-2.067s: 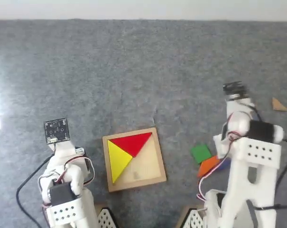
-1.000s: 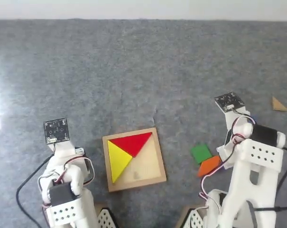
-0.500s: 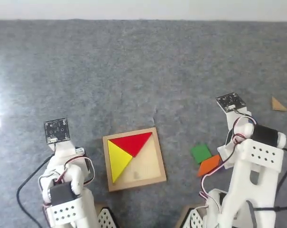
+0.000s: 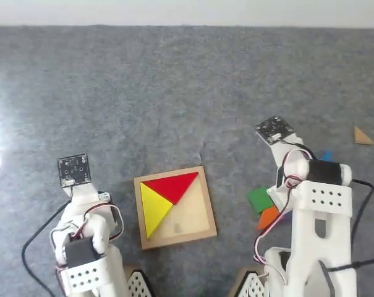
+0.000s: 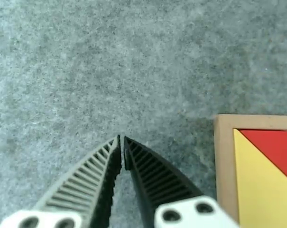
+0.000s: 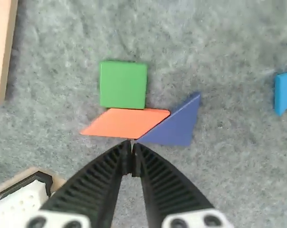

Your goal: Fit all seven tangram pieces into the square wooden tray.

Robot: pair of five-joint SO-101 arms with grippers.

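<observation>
The square wooden tray [image 4: 202, 198] lies at the front centre with a red triangle [image 4: 172, 184] and a yellow triangle [image 4: 152, 207] inside; its edge [image 5: 223, 161] shows in the left wrist view. Right of it lie a green square [image 4: 258, 199], an orange parallelogram [image 4: 268, 216] and a light blue piece [image 4: 325, 155]. In the right wrist view the green square [image 6: 123, 85], the orange parallelogram [image 6: 125, 123] and a dark blue triangle [image 6: 175, 125] touch one another; my right gripper [image 6: 132, 149] is shut and empty, just short of the parallelogram. My left gripper [image 5: 122, 141] is shut over bare mat beside the tray.
A small tan triangle [image 4: 361, 135] lies far right on the grey mat. The light blue piece [image 6: 285, 91] sits apart from the cluster. The left arm's base [image 4: 81, 247] stands front left, the right arm's base [image 4: 316, 223] front right.
The right arm has swung left and toward the tray, uncovering the light blue piece and covering more of the orange parallelogram. The left arm has not moved.
</observation>
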